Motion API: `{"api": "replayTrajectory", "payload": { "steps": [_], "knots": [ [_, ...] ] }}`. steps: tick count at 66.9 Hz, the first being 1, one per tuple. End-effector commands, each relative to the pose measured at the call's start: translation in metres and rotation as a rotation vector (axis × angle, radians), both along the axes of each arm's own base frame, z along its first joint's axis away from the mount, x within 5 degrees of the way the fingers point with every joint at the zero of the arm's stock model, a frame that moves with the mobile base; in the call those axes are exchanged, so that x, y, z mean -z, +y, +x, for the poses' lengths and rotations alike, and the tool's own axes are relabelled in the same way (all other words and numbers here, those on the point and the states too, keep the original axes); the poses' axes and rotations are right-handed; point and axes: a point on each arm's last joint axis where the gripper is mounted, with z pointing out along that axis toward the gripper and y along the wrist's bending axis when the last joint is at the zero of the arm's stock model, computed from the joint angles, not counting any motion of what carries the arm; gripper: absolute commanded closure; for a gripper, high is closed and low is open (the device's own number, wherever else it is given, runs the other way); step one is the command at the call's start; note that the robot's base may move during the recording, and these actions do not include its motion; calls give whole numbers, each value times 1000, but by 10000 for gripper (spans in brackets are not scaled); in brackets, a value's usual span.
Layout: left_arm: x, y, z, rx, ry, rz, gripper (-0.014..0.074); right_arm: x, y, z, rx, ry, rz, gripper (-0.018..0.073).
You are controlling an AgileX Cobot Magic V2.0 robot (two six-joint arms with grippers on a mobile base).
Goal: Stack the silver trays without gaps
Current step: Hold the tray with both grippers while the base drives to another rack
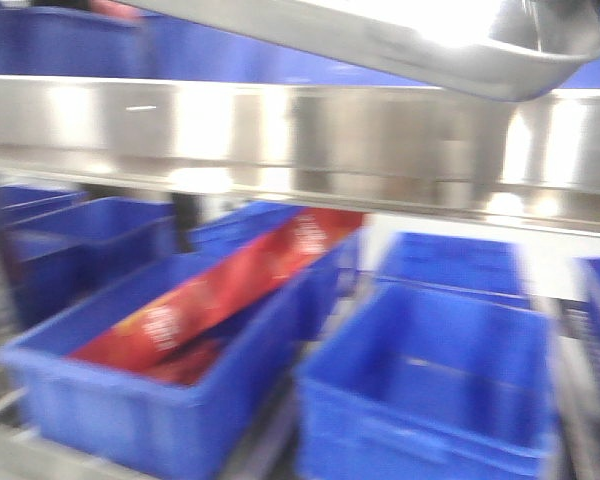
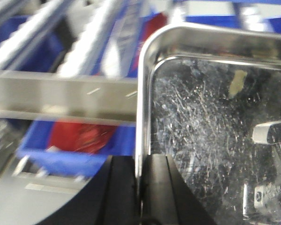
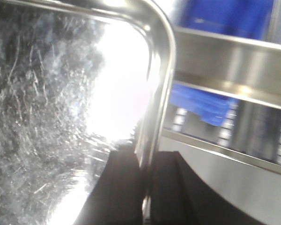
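One silver tray (image 1: 450,45) hangs in the air at the top of the front view, above the steel rail; only its underside and right corner show. My left gripper (image 2: 139,161) is shut on the tray's left rim (image 2: 141,108), one finger (image 2: 122,187) outside and one inside the scratched pan. My right gripper (image 3: 145,159) is shut on the tray's right rim (image 3: 160,89), with glare on the pan floor. No other silver tray shows. The frames are blurred.
A long shiny steel rail (image 1: 280,140) runs across below the tray. Under it stand several blue bins (image 1: 430,380); the left bin (image 1: 130,400) holds a red packet (image 1: 230,290). Roller tracks (image 2: 84,42) show in the left wrist view.
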Motion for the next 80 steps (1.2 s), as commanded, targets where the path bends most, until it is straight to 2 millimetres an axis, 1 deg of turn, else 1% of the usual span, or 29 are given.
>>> {"api": "replayTrajectory", "payload": {
  "steps": [1,80],
  "knots": [
    [-8,3,1,-2,-58,16,613,-4,-1,-1,-22,-23,-11,574],
    [-8,3,1,-2,-58,16,613,-4,0,-1,-23,-25,-9,574]
  ]
}}
